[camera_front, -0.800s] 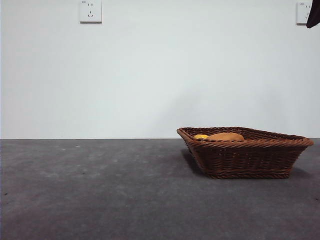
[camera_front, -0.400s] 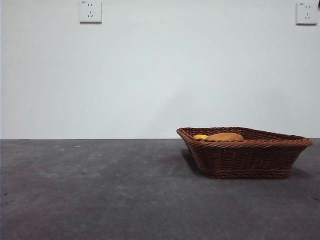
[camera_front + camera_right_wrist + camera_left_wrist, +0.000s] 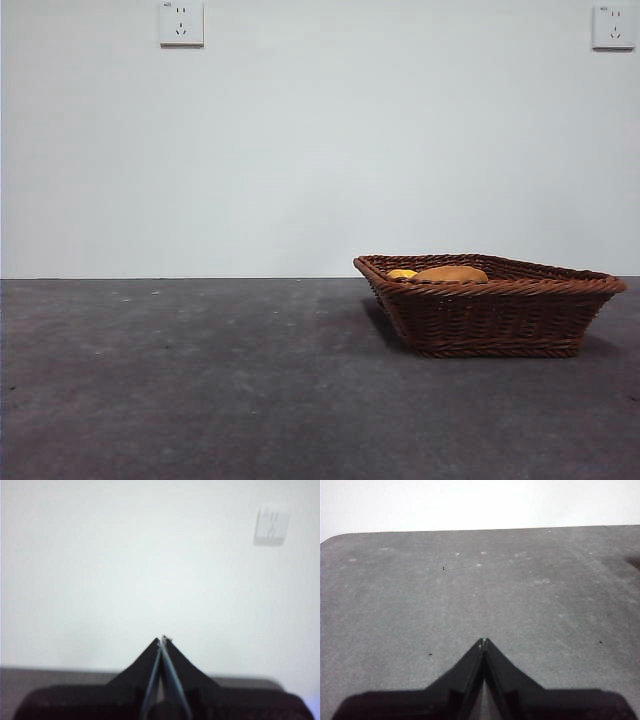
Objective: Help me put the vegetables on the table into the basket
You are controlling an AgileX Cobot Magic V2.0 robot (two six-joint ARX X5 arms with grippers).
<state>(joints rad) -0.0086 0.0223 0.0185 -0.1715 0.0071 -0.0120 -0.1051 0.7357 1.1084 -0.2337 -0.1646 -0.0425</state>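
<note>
Resting near the right edge of the dark grey tabletop [image 3: 200,380], a shallow brown wicker basket [image 3: 490,318] is shown in the front view. Over its braided rim, the rounded top of a tan-brown potato [image 3: 452,273] can be seen, and just beside it, on the side toward the tabletop's left edge, a small patch of the yellow corn cob [image 3: 402,273]. Both lie inside the basket. No eggplant is visible anywhere; whether it lies low in the basket behind the woven wall cannot be told.

The task is judged to be at or close to its end: two vegetables are seen in the basket, and no vegetable is seen on the tabletop in any view. Only the hidden third item is left in doubt.

The left hand [image 3: 483,641] is seen in its wrist view clenched, its two black jaws pressed tip to tip with nothing between them, held above bare tabletop. The right hand [image 3: 162,639] is likewise clenched on nothing and is pointed at the pale wall, with a strip of tabletop low in its view. Neither arm appears in the front view.

Two white wall sockets [image 3: 181,22] are mounted high on the plain wall behind. Nothing is seen standing in the way of the basket.
</note>
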